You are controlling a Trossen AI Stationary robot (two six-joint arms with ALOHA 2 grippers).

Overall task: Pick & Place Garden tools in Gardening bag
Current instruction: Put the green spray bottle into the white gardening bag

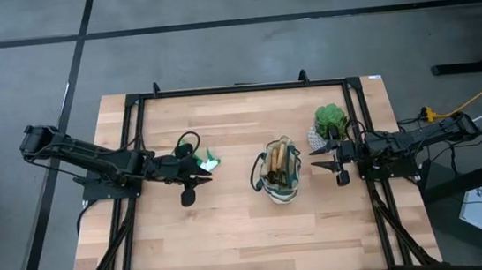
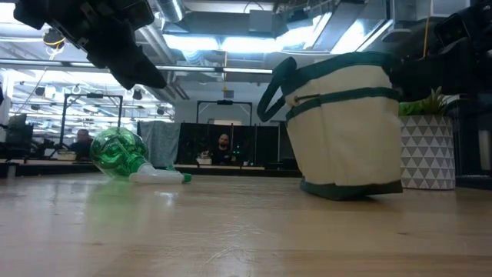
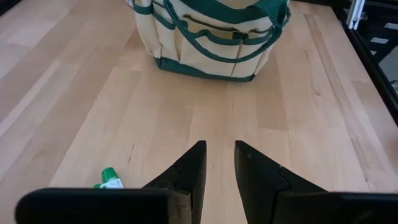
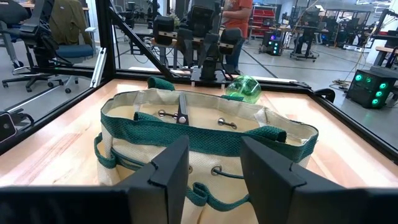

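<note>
On the pale wooden surface (image 1: 232,224) we count one beige fabric tote with dark green trim (image 1: 280,172), standing upright near the centre, its loop handles slack over the rim. From above, wooden handles show inside the tote; how many tools they belong to we cannot tell. One green translucent spray bottle (image 1: 209,163) lies on its side at the tote's nine o'clock, well apart from it, its white neck and green cap flat on the wood. One green plant in a white patterned pot (image 1: 329,123) stands at the tote's two o'clock, near the surface's edge.

We see two dark arms. The left claw (image 1: 199,180) hovers just beside the bottle, at its seven o'clock, fingers (image 3: 186,174) parted by a narrow gap and holding nothing. The right claw (image 1: 321,161) hangs at the tote's three o'clock, close to its rim, fingers (image 4: 168,168) spread and empty.
</note>
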